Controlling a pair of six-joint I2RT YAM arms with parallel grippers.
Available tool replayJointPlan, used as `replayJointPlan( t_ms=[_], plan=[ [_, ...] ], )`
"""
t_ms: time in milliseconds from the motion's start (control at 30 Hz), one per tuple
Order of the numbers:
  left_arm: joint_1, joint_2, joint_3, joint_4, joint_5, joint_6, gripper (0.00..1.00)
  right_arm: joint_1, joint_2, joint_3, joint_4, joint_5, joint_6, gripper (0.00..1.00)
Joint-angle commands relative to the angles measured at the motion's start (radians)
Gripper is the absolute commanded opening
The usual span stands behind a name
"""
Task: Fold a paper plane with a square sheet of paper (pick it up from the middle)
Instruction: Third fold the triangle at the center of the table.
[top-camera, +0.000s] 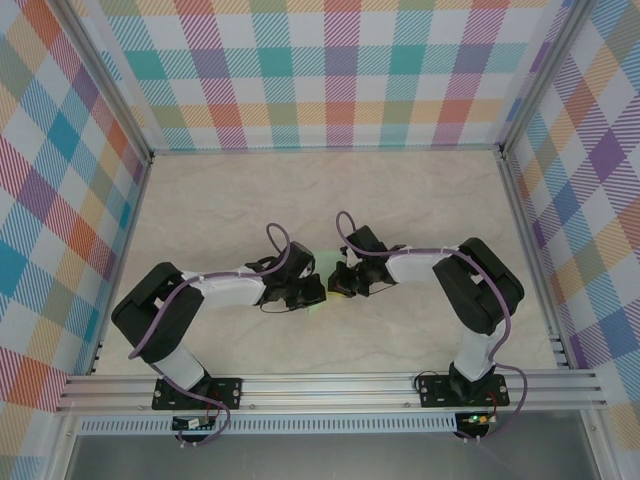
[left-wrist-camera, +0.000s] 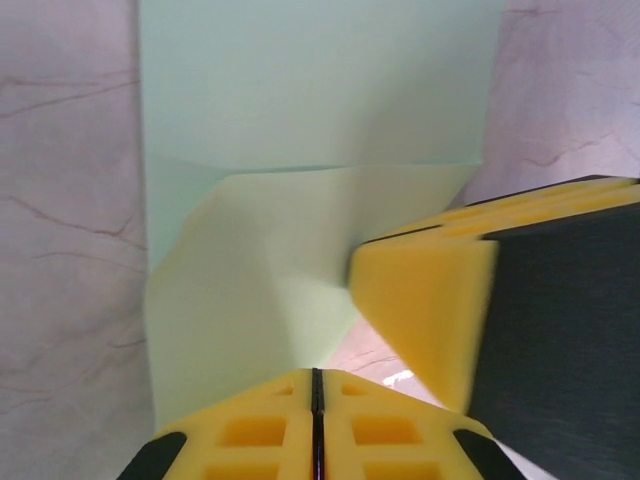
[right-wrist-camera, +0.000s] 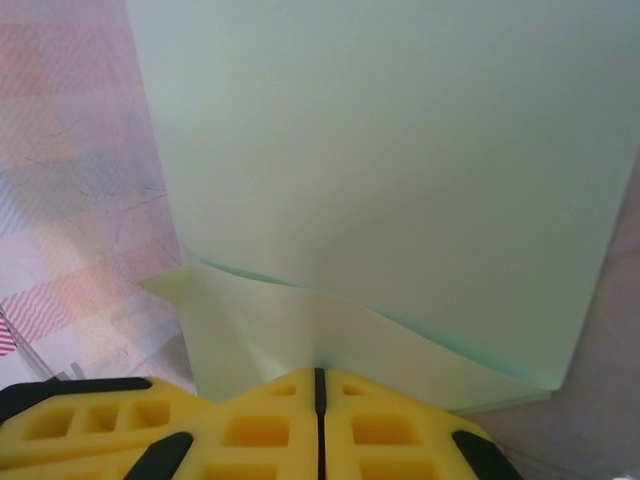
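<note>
From where I stand, the two arms reach in toward each other over the middle of the marble-patterned table (top-camera: 420, 200), and the square sheet of paper (top-camera: 327, 265) sits right between their tips, mostly hidden under them.

The left gripper (top-camera: 312, 291) is clenched. In its own camera the yellow fingers (left-wrist-camera: 260, 435) press flat together on the near edge of the pale green sheet (left-wrist-camera: 300, 100). One flap is folded over toward them, its crease running across the sheet. A yellow finger of the right gripper (left-wrist-camera: 420, 310) comes in from the side, touching that flap.

The right gripper (top-camera: 341, 283) is clamped too. Its fingers (right-wrist-camera: 260, 430) meet with no gap on a curled lower flap of the sheet (right-wrist-camera: 380, 150). The rest of the paper rises broad and smooth in front of the lens (enough that the plaid wall (right-wrist-camera: 60, 100) shows beside it).
</note>
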Motion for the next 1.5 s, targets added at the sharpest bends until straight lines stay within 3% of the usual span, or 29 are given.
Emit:
replayJointPlan(
  t_ms=[0, 300, 500, 800, 1067, 1300, 1467],
  plan=[
    [-0.005, 0.023, -0.038, 0.009, -0.018, 0.002, 0.09, 0.0, 0.055, 0.002, -0.069, 0.059, 0.014, 0.07],
    [-0.004, 0.009, -0.163, 0.037, 0.032, -0.001, 0.09, -0.001, 0.054, 0.012, -0.109, 0.081, 0.007, 0.07],
    [-0.005, -0.045, -0.236, -0.04, 0.057, 0.052, 0.09, -0.002, 0.06, 0.019, -0.131, 0.1, 0.002, 0.07],
    [-0.006, -0.142, -0.232, -0.193, 0.076, 0.114, 0.09, -0.002, 0.084, 0.038, -0.145, 0.107, 0.001, 0.07],
    [-0.006, -0.191, -0.16, -0.31, 0.028, 0.134, 0.09, -0.002, 0.084, 0.049, -0.151, 0.099, 0.001, 0.06],
    [-0.005, -0.332, -0.127, -0.148, -0.071, 0.044, 0.09, -0.003, 0.045, 0.063, -0.127, 0.065, -0.006, 0.07],
    [-0.006, -0.267, -0.141, -0.011, -0.049, 0.003, 0.09, -0.002, 0.032, 0.094, -0.114, 0.037, -0.01, 0.07]
  ],
)
